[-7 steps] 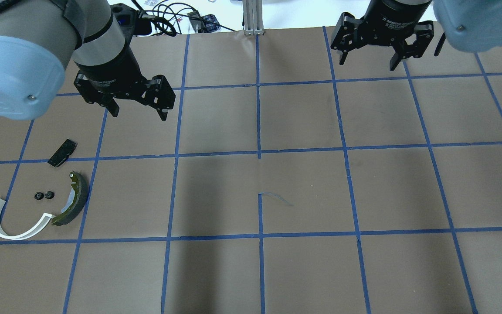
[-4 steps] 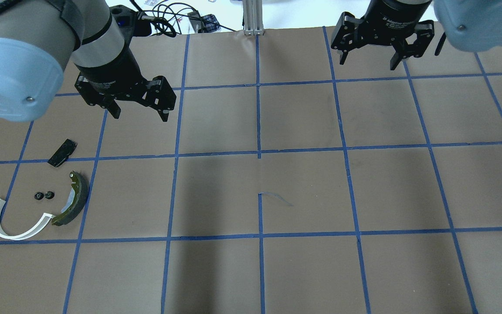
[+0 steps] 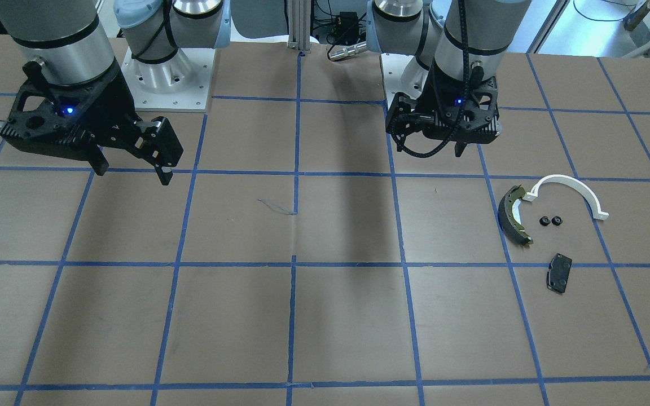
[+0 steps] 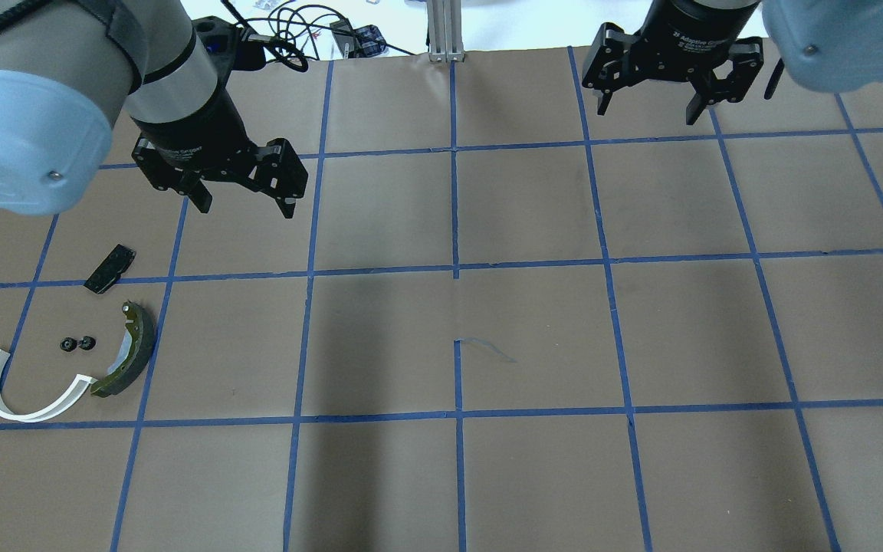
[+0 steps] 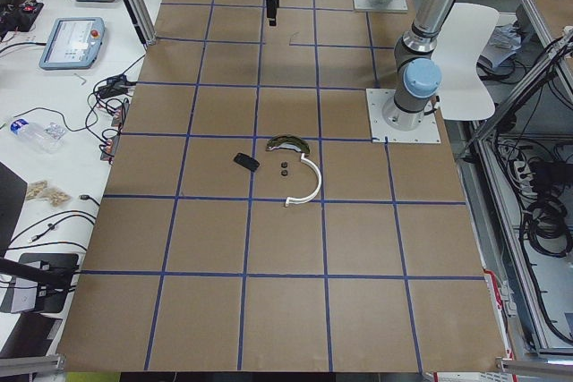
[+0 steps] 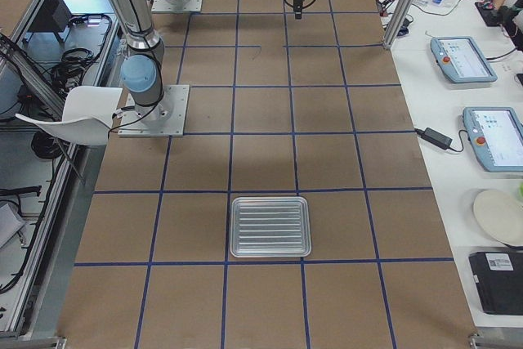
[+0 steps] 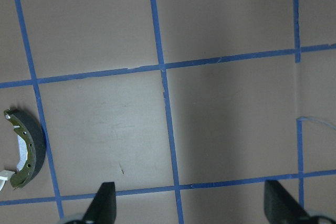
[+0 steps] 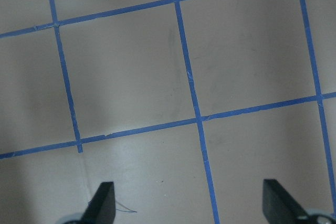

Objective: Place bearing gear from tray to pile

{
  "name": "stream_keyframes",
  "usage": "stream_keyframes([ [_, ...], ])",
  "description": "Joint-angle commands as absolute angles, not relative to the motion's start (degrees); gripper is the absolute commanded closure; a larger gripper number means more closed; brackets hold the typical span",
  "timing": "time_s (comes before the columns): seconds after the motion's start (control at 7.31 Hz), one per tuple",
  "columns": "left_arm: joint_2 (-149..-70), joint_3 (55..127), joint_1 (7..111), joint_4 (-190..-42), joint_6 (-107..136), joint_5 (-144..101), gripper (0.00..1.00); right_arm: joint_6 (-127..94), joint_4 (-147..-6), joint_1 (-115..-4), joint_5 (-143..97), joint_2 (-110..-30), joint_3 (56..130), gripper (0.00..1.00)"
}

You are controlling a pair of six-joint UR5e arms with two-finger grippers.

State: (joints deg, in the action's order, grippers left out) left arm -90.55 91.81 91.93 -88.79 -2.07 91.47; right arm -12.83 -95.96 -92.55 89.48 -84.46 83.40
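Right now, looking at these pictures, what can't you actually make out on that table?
- The two small black parts beside the brake shoe: too small in every view to tell whether they are gears.
- The tray: whole only in the right side view, too coarse to rule out a tiny part inside. Overhead, the right edge cuts it to a sliver.
- The left end effector: in the front view its own body hides most of the fingers.

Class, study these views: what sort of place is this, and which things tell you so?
Probably a robotics lab or test cell: grey-and-blue jointed robot arms bolted to a brown table gridded with blue tape, and grey touchscreen control pendants on the white side bench.
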Motion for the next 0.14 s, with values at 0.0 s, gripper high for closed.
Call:
stream_keyframes([
  [0.0,-90.1,92.4,91.3,-89.0,-2.4,91.6,0.0,-12.8,-96.0,-92.5,89.6,-84.5,83.4,0.0],
])
